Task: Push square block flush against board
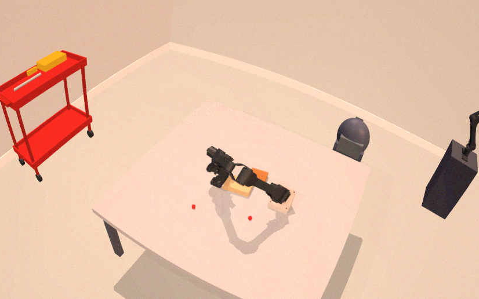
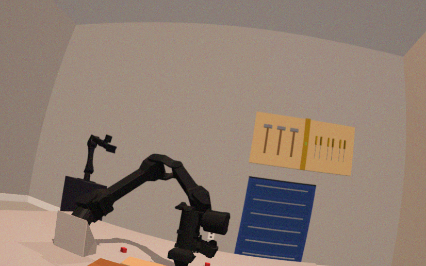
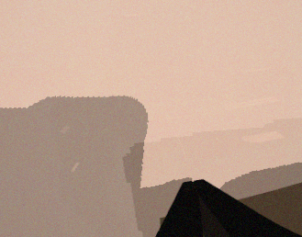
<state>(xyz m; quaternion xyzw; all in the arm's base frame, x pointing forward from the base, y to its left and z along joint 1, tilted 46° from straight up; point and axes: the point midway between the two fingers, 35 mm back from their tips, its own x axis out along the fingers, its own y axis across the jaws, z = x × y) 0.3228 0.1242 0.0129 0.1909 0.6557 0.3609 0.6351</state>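
The board is light yellow-tan [image 1: 240, 188] [image 2: 142, 261] and lies flat on the table; the arm covers part of it in the top view. The orange square block [image 1: 261, 173] [image 2: 103, 262] lies flat beside it, partly behind the arm. The arm hides where they meet, so I cannot tell whether they touch. My gripper [image 1: 218, 182] [image 3: 194, 190] is shut and empty, pointing down at the board's left end in the top view. Whether it touches the board cannot be told. A shaded brown part, probably the board [image 3: 284, 207], shows at the wrist view's lower right.
A small red cube [image 1: 193, 206] [image 2: 207, 264] lies to the front left of the board in the top view. Another red cube [image 1: 250, 218] [image 2: 123, 249] lies between board and table front. The arm's base plate [image 1: 284, 207] stands right of the board on the table [image 1: 181, 163].
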